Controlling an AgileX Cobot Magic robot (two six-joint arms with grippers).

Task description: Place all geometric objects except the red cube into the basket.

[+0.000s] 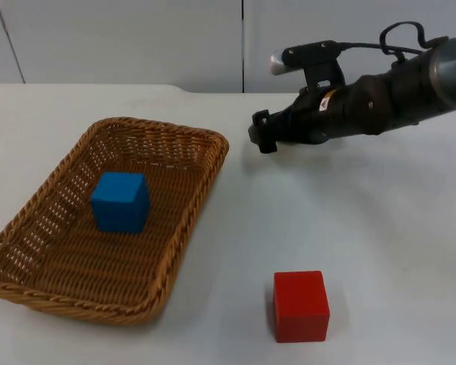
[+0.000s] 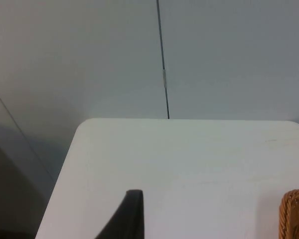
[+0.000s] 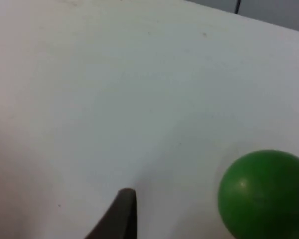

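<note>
blue cube (image 1: 120,201) inside wicker basket (image 1: 184,220), on white tabletop (image 1: 380,220). red cube (image 1: 300,306) on tabletop, right of basket. right gripper (image 1: 263,132) aloft beyond basket's far right corner; finger state not discernible. green ball (image 3: 263,195) on tabletop in right wrist view. left arm waiting, basket edge in its view.

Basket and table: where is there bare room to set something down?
Inside the basket, open floor lies on both sides of the blue cube. Bare table spans between the basket, the red cube and the right end effector. A green ball sits near that end effector.
</note>
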